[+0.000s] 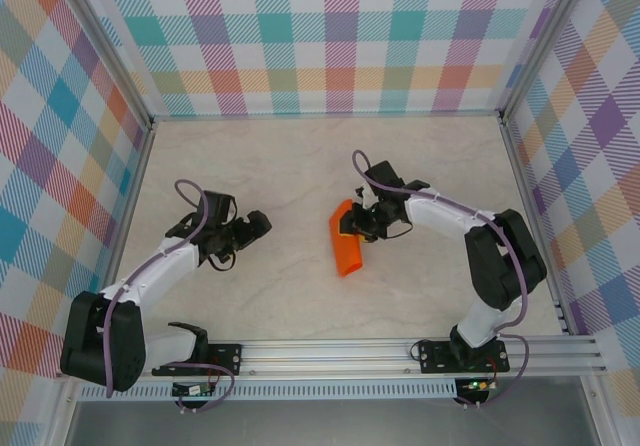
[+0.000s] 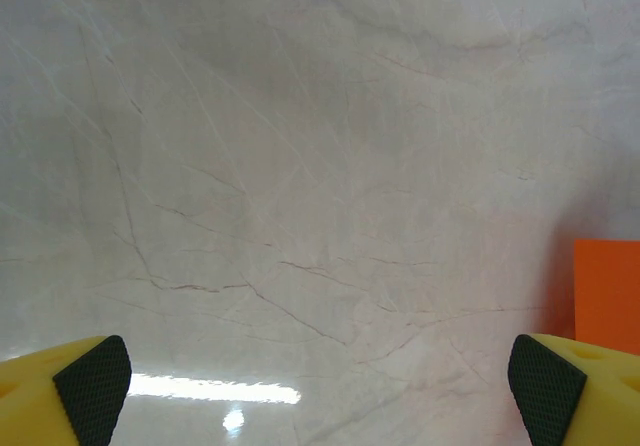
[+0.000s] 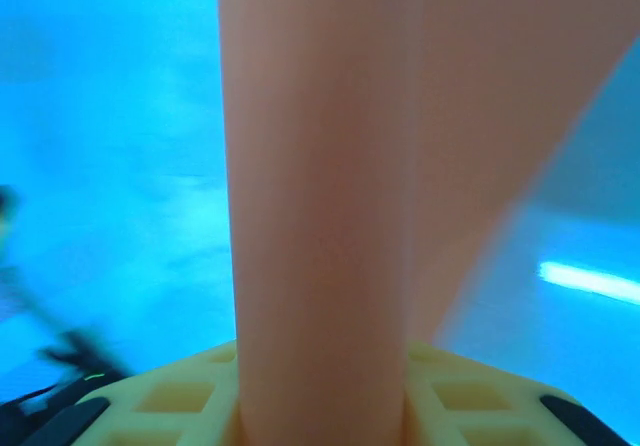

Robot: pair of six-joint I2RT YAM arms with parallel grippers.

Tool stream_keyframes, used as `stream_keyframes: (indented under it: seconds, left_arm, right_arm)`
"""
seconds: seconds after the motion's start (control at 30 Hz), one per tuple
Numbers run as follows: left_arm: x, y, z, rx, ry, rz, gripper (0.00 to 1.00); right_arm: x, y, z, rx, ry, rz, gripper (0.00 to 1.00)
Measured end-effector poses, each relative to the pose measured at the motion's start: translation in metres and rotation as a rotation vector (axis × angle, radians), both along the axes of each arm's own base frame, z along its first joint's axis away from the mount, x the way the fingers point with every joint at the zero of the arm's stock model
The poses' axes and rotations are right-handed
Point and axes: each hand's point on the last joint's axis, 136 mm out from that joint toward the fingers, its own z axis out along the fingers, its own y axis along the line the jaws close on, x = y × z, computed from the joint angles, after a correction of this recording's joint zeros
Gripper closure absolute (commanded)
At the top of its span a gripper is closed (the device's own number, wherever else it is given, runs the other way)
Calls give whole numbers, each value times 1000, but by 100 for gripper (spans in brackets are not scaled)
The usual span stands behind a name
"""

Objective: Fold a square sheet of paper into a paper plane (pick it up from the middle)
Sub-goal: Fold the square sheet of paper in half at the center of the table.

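The square sheet of paper (image 1: 345, 241) is bright orange and is held up over mid-table, bowed up into a narrow arch. My right gripper (image 1: 362, 222) reaches it from the right and is shut on its raised middle. In the right wrist view the paper (image 3: 320, 166) rises as a thick rounded fold between the yellow fingers (image 3: 160, 398), which press it on both sides. My left gripper (image 1: 257, 228) hovers to the left of the sheet, open and holding nothing. In the left wrist view its pads (image 2: 92, 381) stand wide apart, and a corner of the paper (image 2: 607, 291) shows at the right edge. The paper plane is out of view.
The marble-patterned tabletop (image 1: 300, 166) is walled by plaid panels (image 1: 320, 36) at the back and on both sides. An aluminium rail (image 1: 400, 351) with the arm bases runs along the near edge.
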Motion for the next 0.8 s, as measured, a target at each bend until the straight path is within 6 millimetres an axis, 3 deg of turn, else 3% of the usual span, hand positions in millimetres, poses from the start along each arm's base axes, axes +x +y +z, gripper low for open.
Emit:
stream_keyframes:
  seconds: [0.13,0.27,0.5,0.8]
  left_arm:
    - [3,-11,3,-73,-26,19,3]
    - [8,-27,11,-129,-60,3,3]
    - [6,-46,4,-145,-44,-35,3]
    - [5,-70,-3,-140,-17,-99,4]
  right_arm:
    - [8,26,19,172,-10,13,64]
    - [13,31,7,183,8,11,59]
    - [17,4,-40,-40,9,-29,41]
    - [22,-29,-58,-244,-56,-40,26]
